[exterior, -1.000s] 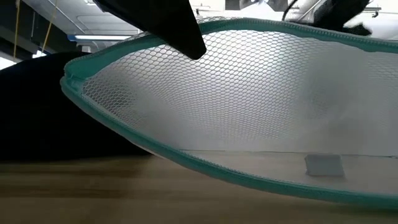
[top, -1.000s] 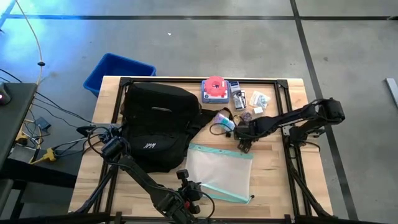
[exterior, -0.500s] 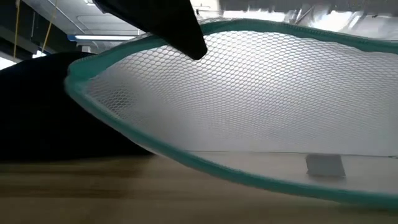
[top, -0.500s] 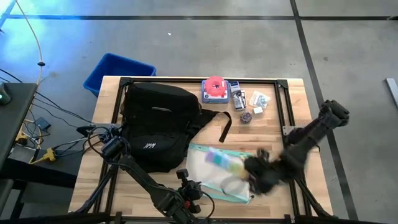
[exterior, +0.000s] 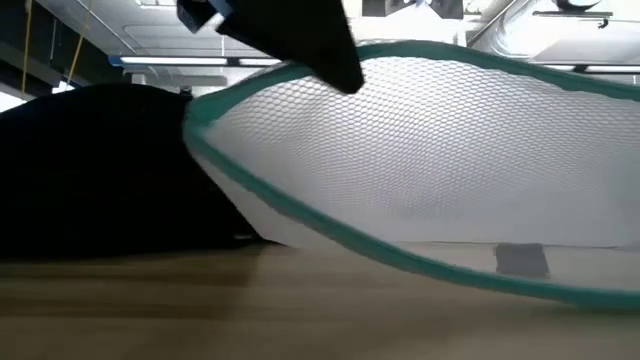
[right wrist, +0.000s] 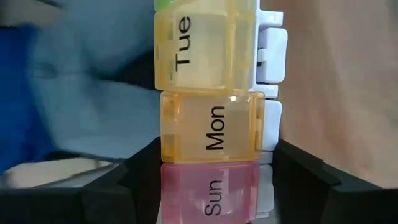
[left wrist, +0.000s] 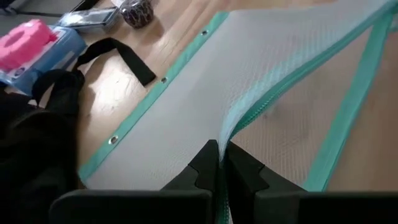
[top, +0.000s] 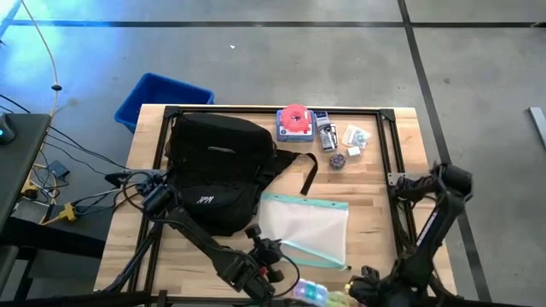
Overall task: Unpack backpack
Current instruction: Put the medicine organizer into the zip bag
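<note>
Black backpack (top: 217, 170) lying on the tabletop's (top: 375, 196) left half, strap trailing right. Just beside it, a teal-edged mesh zip pouch (top: 307, 228), its near edge being pinched and lifted by the closed left hand (left wrist: 219, 163). At the front edge, right hand (top: 345, 296) gripping a weekly pill organizer (right wrist: 208, 99), Sun, Mon and Tue lids showing. Sitting along the far edge: a pink tape roll (top: 294, 118) and small packets (top: 351, 136). Blue bin (top: 158, 95) standing beyond the tabletop.

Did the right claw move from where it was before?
Yes. The right claw left the middle of the table, passed the mesh pouch, and now sits at the near edge holding the pill box.
</note>
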